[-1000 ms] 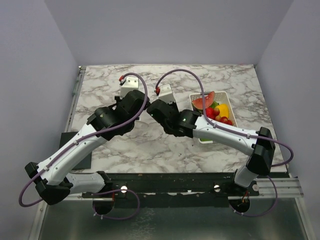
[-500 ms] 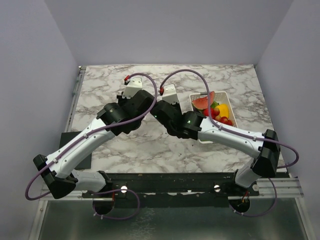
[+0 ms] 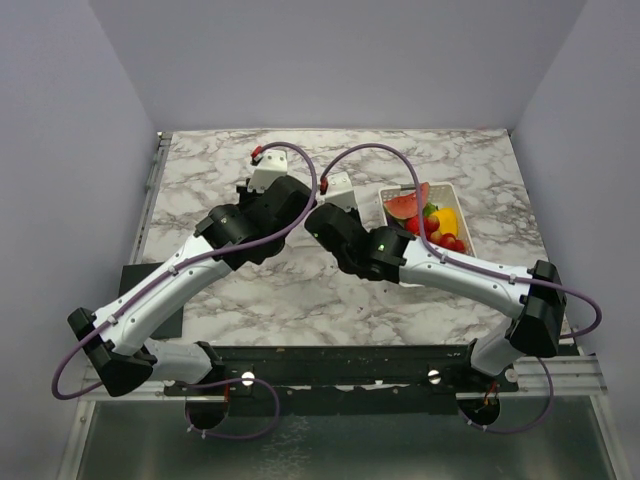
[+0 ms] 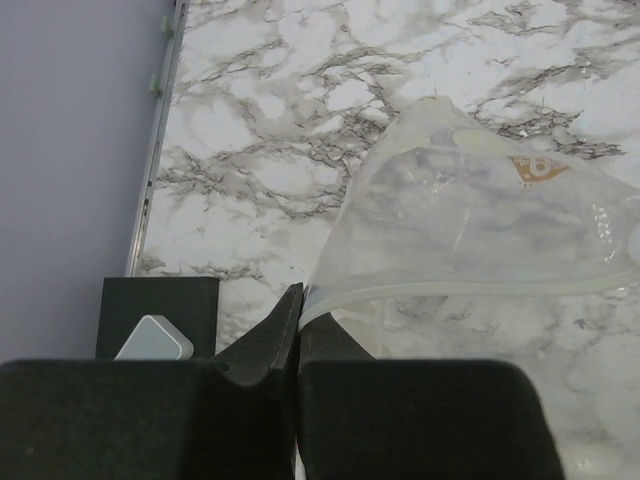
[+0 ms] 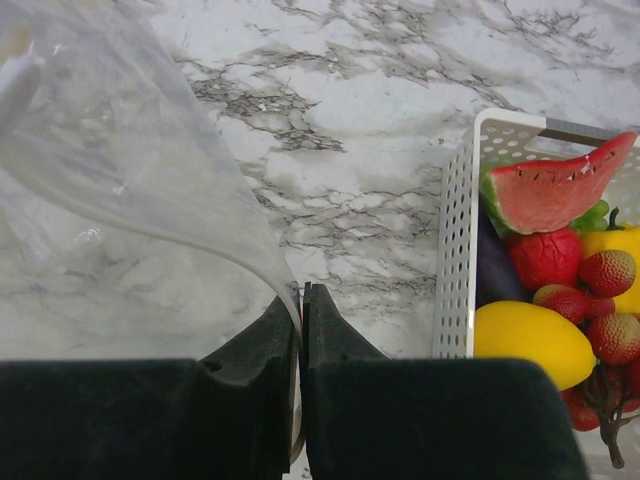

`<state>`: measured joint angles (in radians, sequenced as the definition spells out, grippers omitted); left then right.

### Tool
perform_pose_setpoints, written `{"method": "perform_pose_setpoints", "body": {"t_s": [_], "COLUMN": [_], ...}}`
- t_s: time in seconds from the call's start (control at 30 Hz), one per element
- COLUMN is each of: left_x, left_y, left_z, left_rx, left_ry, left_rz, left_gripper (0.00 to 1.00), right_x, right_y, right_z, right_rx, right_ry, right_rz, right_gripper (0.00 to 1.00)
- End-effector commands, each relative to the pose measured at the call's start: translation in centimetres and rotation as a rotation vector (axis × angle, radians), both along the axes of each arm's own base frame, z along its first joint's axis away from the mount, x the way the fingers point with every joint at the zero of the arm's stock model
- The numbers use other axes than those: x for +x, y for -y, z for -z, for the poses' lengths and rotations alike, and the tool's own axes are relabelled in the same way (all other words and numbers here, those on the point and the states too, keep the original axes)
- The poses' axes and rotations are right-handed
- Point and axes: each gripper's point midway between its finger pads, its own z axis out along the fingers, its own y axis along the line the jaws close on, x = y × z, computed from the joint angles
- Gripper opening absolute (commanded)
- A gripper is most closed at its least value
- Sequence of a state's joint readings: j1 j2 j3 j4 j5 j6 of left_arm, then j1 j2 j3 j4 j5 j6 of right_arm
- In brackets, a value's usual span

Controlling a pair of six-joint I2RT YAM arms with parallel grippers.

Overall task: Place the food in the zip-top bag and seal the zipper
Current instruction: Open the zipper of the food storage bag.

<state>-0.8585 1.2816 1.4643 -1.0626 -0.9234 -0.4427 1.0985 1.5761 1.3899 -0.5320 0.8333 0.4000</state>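
1. The left claw (image 4: 299,318) was shut tight on one corner of the zip-top bag (image 4: 470,210), at the end of the zipper (image 4: 470,290).
2. The right claw (image 5: 301,300) was all but closed, pinching the bag's film edge in the thin slit between its fingers.
3. The bag was held between both claws over the table (image 4: 250,130), with the marble showing through it. From above, the two wrists hid it.
4. The food (image 5: 545,265) lay in a white perforated basket (image 5: 455,250) just right of the right claw: watermelon slice (image 5: 555,185), lemon (image 5: 530,340) and red berries (image 5: 605,270).
5. From above, the right forearm crossed the basket's near end.
6. A black pad (image 4: 190,300) sat at the table's left edge.
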Motion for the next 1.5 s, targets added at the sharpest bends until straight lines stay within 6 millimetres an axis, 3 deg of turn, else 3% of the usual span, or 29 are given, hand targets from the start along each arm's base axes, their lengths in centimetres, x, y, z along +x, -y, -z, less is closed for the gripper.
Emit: {"method": "perform_pose_setpoints", "body": {"t_s": [0.0, 0.47, 0.73, 1.13, 1.47], "left_x": [0.7, 1.5, 2.0, 2.8, 3.7], "left_y": [0.4, 0.4, 0.6, 0.8, 0.8], "left_z": [-0.5, 0.5, 1.1, 1.7, 1.8], "left_rx": [0.003, 0.074, 0.107, 0.152, 0.239], "left_ry": [0.022, 0.021, 0.026, 0.029, 0.034], "left_rz": [0.008, -0.001, -0.014, -0.025, -0.042], "left_gripper": [0.00, 0.00, 0.00, 0.00, 0.00], "right_x": [-0.1, 0.9, 0.4, -1.4, -2.2], "right_y": [-0.7, -5.2, -5.9, -1.9, 4.7], "right_z": [-1.1, -3.3, -5.0, -8.3, -7.9], "right_rx": [0.052, 0.251, 0.330, 0.436, 0.340], "right_ry": [0.009, -0.003, -0.005, 0.062, 0.083], "right_rz": [-0.043, -0.189, -0.247, -0.255, -0.140], "right_gripper": [0.11, 0.33, 0.50, 0.58, 0.64]}}
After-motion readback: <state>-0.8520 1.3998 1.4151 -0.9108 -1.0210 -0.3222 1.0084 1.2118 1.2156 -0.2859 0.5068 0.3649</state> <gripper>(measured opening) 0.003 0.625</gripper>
